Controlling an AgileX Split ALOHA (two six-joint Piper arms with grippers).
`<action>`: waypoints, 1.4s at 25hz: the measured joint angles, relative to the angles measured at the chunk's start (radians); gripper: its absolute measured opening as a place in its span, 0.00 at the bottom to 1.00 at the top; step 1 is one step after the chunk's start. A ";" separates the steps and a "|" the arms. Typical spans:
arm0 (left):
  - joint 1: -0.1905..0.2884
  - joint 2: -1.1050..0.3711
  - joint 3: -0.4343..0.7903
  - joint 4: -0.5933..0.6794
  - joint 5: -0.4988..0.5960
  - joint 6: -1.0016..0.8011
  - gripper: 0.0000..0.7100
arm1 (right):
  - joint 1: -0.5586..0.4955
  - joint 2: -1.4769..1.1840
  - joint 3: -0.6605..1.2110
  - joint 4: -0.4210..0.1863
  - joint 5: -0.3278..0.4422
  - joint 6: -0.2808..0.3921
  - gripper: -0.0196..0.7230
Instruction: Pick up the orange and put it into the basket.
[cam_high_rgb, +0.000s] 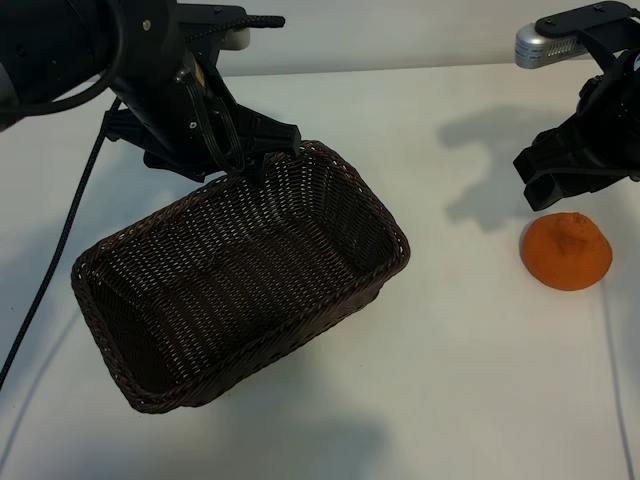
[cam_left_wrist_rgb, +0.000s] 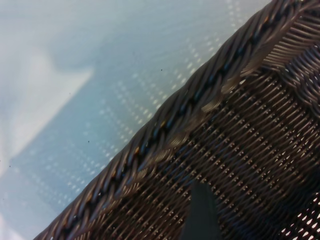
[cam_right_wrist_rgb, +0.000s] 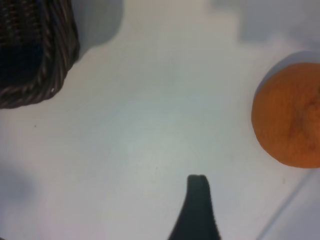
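- White counter (cam_high_rgb: 440, 380) carries everything; no writing shows.
- Orange (cam_high_rgb: 566, 251) sits at the right, well apart from the basket (cam_high_rgb: 345, 170).
- Right hand (cam_high_rgb: 560, 180) hovers released just beyond the orange, not touching.
- Left hand (cam_high_rgb: 262, 152) stands released at the basket's far rim.

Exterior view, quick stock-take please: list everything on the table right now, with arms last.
basket: one, dark brown wicker, left-centre of the table, nothing in it.
orange: one, orange, on the table at the right, apart from the basket.
table: one, white, under everything.
cable: one, black, trailing down at the left.
left gripper: one, black, open, at the basket's far rim.
right gripper: one, black, open, just above and behind the orange, not touching it.
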 joint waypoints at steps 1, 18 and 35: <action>0.000 0.000 0.000 0.000 0.000 0.000 0.81 | 0.000 0.000 0.000 0.000 0.000 0.000 0.78; 0.000 0.000 0.000 0.000 -0.025 0.001 0.81 | 0.000 0.000 0.000 0.000 0.000 0.000 0.78; 0.000 -0.273 0.211 0.154 0.084 -0.161 0.81 | 0.000 0.000 0.000 0.000 0.000 0.000 0.78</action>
